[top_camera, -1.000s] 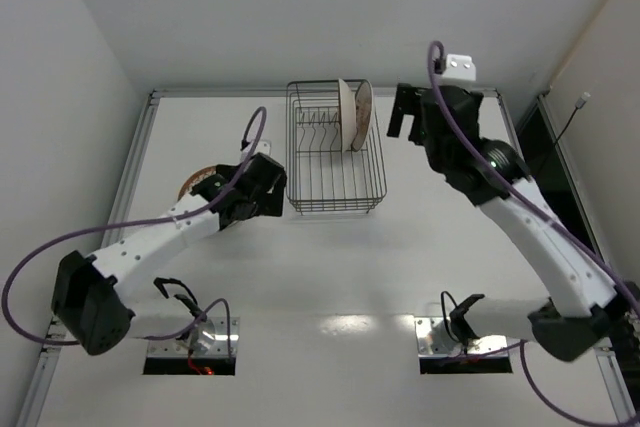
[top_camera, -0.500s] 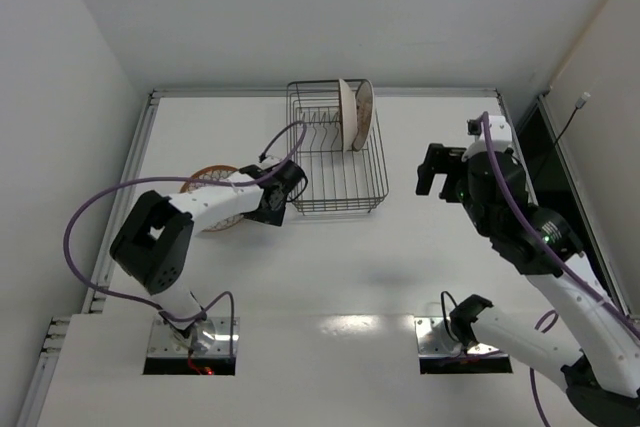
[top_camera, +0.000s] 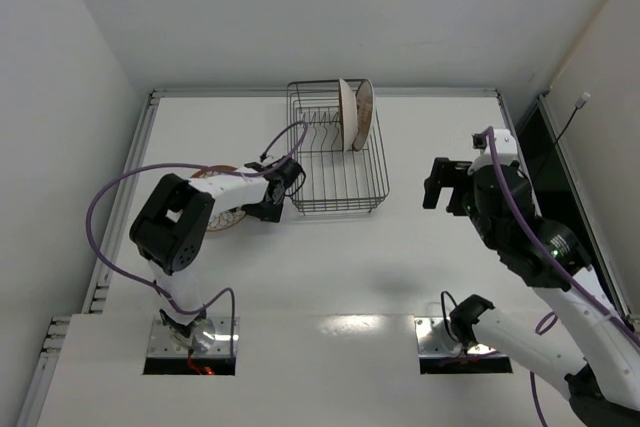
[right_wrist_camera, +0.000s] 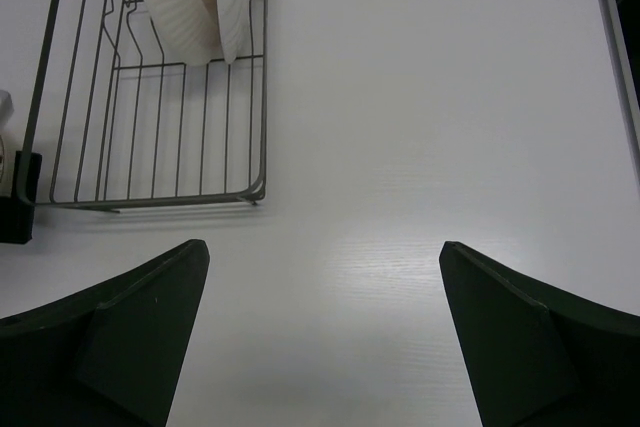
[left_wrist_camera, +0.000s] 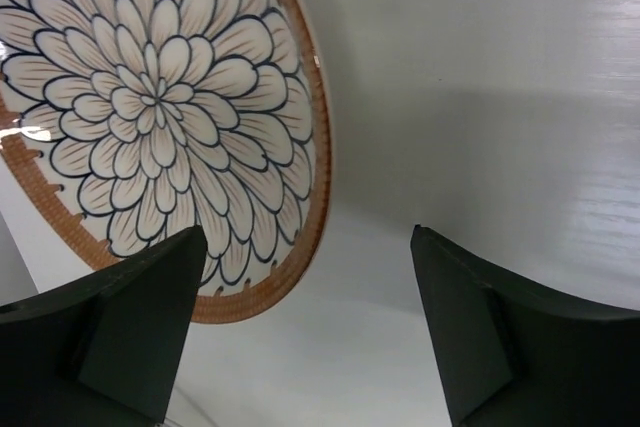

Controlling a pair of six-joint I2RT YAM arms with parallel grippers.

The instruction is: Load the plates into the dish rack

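The black wire dish rack (top_camera: 338,162) stands at the back middle of the table and also shows in the right wrist view (right_wrist_camera: 150,107). Two plates (top_camera: 352,115) stand upright side by side between its dividers; their pale backs show in the right wrist view (right_wrist_camera: 195,2). A third plate (top_camera: 226,219), brown-rimmed with a floral pattern, lies flat left of the rack, partly under the left arm. My left gripper (top_camera: 278,192) is open and empty, low over the table beside this plate (left_wrist_camera: 150,117), not touching it. My right gripper (top_camera: 440,182) is open and empty, in the air right of the rack.
A raised rail (top_camera: 130,187) runs along the table's left edge, close to the flat plate. A dark opening (top_camera: 545,147) lies past the right edge. White walls close in the back and both sides. The left gripper's dark body shows by the rack's near left corner (right_wrist_camera: 15,202).
The right arm has swung from beside the rack's far right corner back to the right middle. The left arm has lowered its gripper beside the rack's near left corner.
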